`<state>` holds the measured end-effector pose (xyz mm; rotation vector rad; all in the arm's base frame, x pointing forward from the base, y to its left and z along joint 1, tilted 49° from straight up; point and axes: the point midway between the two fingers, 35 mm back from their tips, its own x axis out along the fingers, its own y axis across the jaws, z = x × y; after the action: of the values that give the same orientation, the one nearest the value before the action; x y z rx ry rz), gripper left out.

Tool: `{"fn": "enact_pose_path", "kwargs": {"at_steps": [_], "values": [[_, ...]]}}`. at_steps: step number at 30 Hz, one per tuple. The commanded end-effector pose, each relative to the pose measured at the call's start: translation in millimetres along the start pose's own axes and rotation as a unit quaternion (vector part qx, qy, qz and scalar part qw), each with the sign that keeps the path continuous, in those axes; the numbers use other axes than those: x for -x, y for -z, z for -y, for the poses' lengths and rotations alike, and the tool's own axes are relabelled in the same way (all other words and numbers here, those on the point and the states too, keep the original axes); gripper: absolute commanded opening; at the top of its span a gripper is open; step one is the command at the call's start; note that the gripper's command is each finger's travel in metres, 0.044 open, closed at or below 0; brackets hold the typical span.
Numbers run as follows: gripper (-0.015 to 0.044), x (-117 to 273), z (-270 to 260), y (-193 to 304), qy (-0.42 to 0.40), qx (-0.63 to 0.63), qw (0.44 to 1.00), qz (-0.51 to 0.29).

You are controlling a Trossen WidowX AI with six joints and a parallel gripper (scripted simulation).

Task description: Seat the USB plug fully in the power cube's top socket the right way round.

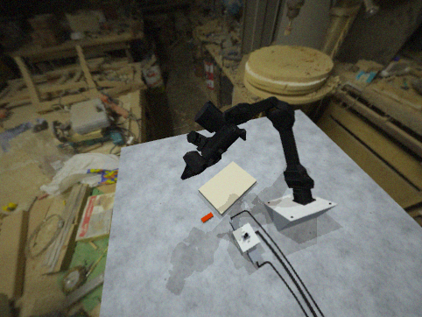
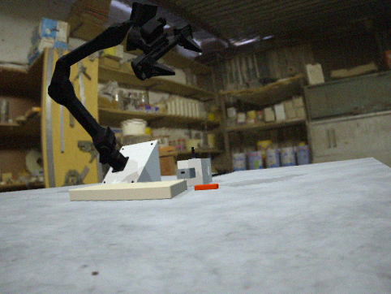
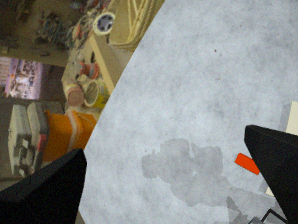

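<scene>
Gripper [image 2: 172, 53]: your jaws gape wide, nothing held, high above the table.
USB plug [image 1: 246, 236]: standing in the power cube [image 1: 246, 239], five o'clock from your gripper.
Orange piece [image 1: 207, 216]: ten o'clock of the cube.
</scene>
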<state>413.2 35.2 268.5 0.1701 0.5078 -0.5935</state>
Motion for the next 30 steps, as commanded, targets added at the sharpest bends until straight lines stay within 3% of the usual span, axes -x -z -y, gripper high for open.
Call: {"fn": "enact_pose_path", "kwargs": {"at_steps": [1, 12, 22, 30], "values": [[0.044, -22.1, -10.5, 71.0, 0.047, -0.052, 0.994, -0.087], [0.044, -34.8, 3.0, 182.4, 0.202, -0.145, 0.954, -0.17], [0.044, -27.5, 38.8, 258.6, 0.392, -0.211, 0.886, -0.128], [0.044, -26.9, 38.6, 263.8, 0.4, -0.213, 0.883, -0.124]]}}
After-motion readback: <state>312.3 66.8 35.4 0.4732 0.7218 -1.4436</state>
